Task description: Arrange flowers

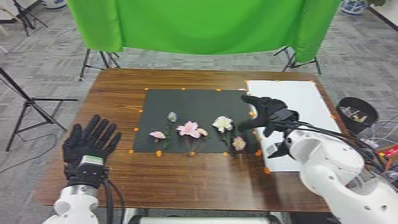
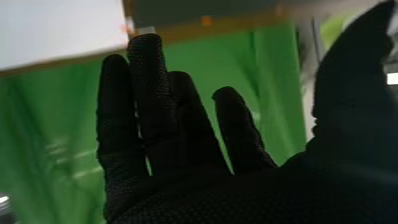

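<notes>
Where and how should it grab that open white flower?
The white flower is probably best pinched by its stem just below the bloom, from above: it lies flat on the black mat, its petals look delicate, a pink flower lies beside its stem.

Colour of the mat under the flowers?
Dark grey, near black; the mat shows best in the head view.
</notes>
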`<action>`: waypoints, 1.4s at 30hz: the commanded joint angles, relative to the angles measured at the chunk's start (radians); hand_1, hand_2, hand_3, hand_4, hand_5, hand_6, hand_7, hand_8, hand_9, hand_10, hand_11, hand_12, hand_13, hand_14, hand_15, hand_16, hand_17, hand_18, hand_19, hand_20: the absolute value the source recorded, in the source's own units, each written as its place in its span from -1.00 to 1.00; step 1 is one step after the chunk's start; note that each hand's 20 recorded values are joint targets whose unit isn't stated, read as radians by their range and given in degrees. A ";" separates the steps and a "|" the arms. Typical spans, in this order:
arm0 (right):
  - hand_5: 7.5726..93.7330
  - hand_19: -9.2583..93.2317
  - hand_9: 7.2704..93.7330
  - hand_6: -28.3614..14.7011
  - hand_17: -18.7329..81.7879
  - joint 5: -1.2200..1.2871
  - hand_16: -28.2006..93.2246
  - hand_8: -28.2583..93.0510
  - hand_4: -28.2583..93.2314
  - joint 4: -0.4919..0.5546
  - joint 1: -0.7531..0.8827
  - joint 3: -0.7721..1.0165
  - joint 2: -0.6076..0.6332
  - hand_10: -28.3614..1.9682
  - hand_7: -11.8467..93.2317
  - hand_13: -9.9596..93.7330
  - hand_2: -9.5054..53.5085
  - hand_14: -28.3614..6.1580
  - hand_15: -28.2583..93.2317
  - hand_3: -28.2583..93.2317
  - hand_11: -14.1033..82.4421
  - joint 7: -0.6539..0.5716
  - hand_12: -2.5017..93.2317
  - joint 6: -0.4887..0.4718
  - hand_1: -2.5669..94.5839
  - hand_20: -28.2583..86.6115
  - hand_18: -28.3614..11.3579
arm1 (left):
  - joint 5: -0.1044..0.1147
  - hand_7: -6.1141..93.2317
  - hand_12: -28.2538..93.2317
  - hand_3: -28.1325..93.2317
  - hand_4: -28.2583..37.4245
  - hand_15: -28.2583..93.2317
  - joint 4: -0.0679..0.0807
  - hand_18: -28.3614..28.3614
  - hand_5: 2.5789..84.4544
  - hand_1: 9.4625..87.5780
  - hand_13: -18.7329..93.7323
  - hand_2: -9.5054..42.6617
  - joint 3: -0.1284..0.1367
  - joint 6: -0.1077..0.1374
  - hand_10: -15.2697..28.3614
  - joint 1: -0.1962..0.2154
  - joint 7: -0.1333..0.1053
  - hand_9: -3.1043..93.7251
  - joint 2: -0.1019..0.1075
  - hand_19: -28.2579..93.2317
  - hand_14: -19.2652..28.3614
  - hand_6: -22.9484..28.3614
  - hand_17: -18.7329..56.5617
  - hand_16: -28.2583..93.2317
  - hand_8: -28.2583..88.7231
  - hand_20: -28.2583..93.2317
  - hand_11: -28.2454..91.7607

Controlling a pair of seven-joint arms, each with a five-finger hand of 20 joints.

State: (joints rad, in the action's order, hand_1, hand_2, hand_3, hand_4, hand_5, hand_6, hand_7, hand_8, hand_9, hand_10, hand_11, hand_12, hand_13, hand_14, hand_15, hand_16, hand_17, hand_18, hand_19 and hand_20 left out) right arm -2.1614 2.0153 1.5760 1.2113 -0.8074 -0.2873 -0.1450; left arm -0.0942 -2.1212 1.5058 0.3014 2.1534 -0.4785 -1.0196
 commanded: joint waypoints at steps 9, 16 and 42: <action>-0.44 0.10 -0.32 0.11 -0.31 0.711 -0.22 -0.69 -1.00 -0.042 -0.032 0.199 -0.101 -0.27 -0.58 -0.06 -0.77 -0.29 -0.20 0.72 -0.58 0.015 -0.63 0.162 -0.57 -0.15 -0.53 | 0.001 -0.60 -0.36 0.62 -1.00 0.12 0.026 0.54 -0.10 -0.59 -0.25 0.00 0.045 -0.044 0.45 -0.020 0.001 -0.26 0.029 0.08 0.51 0.29 -0.67 -0.67 -0.67 -0.40 -0.15; -0.32 -0.02 -0.29 0.14 -0.32 1.196 -0.19 -0.69 -0.99 -0.061 -0.006 0.264 -0.123 -0.07 -0.57 -0.09 -0.69 -0.31 -0.29 0.77 -0.58 0.089 -0.65 0.242 -0.58 -0.16 -0.50 | -0.059 -0.72 -0.40 0.57 -1.00 -0.09 0.087 0.52 -0.16 -0.66 -0.30 0.04 0.101 -0.128 0.40 -0.045 0.045 -0.31 0.027 0.01 0.43 0.22 -0.67 -0.67 -0.66 -0.42 -0.27; -0.36 -0.36 -0.40 0.26 -0.38 1.381 -0.18 -0.70 -0.97 0.016 0.204 0.487 -0.157 -0.04 -0.58 -0.28 -0.71 -0.11 -0.46 0.78 -0.67 0.190 -0.71 0.211 -0.62 -0.17 -0.33 | -0.048 -0.78 -0.41 0.57 -1.00 -0.25 0.159 0.23 -0.20 -0.63 -0.39 -0.01 0.106 -0.200 0.35 -0.168 0.030 -0.37 0.131 -0.15 0.26 0.22 -0.53 -0.68 -0.64 -0.47 -0.34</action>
State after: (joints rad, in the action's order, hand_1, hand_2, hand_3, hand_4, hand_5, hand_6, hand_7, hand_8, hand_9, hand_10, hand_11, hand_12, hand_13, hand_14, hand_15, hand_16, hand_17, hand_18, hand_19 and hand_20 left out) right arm -0.7732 2.0044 1.7209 1.6509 -0.9642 -0.0898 0.0690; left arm -0.1345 -1.9449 1.6166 0.1014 1.9738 -0.4639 -0.9009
